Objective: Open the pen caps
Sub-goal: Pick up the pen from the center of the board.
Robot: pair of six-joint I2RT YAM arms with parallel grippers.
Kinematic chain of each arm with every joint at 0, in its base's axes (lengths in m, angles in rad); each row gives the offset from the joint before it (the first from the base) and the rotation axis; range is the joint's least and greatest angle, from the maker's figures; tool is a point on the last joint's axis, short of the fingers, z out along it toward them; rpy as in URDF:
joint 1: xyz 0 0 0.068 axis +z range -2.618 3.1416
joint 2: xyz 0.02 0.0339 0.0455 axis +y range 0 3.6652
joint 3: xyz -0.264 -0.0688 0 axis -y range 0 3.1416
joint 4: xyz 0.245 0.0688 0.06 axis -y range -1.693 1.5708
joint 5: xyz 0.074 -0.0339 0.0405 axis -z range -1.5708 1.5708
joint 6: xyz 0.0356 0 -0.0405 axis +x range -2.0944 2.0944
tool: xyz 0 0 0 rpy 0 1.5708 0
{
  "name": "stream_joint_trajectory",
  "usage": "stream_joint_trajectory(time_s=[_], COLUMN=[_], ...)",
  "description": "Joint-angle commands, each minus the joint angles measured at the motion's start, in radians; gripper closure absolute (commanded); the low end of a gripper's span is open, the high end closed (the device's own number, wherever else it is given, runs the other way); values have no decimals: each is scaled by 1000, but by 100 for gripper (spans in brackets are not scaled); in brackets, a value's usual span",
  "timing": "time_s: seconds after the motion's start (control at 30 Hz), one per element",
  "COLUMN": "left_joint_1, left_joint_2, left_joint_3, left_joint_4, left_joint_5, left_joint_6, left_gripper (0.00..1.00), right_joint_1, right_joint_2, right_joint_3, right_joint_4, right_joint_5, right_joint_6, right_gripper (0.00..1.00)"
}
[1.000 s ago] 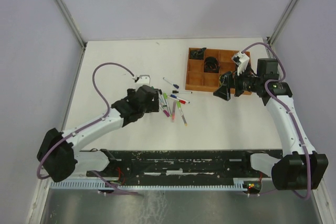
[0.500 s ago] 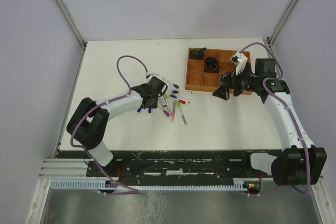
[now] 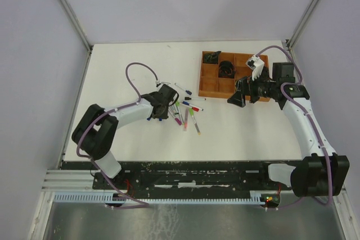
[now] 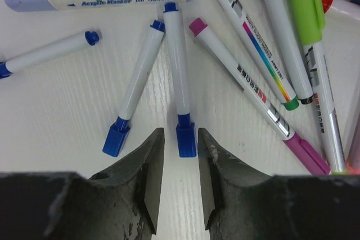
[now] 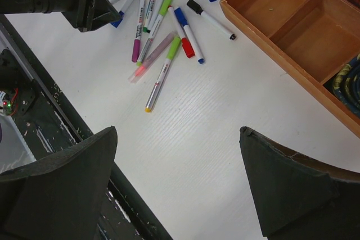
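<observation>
Several pens (image 3: 184, 112) with white barrels and coloured ends lie scattered mid-table. My left gripper (image 3: 163, 103) is low at the cluster's left edge. In the left wrist view its jaws (image 4: 180, 133) stand narrowly apart, and the blue cap (image 4: 185, 141) of one upright pen (image 4: 177, 66) lies between the fingertips with a slim gap on its left side. A second blue-capped pen (image 4: 138, 77) lies just left of it. My right gripper (image 3: 236, 98) hovers wide open and empty near the tray; its wrist view (image 5: 178, 133) looks down on bare table, with the pens (image 5: 163, 32) farther off.
A brown compartment tray (image 3: 209, 86) stands at the back right, with dark cables in some compartments; its near wall (image 5: 264, 32) shows in the right wrist view. Purple, green, black and pink pens (image 4: 264, 54) crowd the right of my left gripper. The black base rail (image 3: 185, 175) runs along the near edge.
My left arm has lowered its gripper at the pens' left edge, and its jaws have narrowed from wide open around a blue cap. The right arm has barely moved.
</observation>
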Motion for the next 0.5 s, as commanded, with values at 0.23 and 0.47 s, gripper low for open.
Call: stream_joint_trajectory(time_s=[0.23, 0.47], left_joint_1=[-4, -4], left_joint_2=[-62, -40], left_joint_3=[-46, -39], left_joint_4=[25, 33], left_joint_5=[16, 23], left_joint_6=[-69, -72], left_gripper=[64, 64], right_joint_1=[13, 13], right_joint_2=[-1, -2], right_joint_3=[22, 23], right_joint_4=[16, 12], right_joint_5=[-36, -35], right_joint_6=[0, -5], right_gripper=[1, 1])
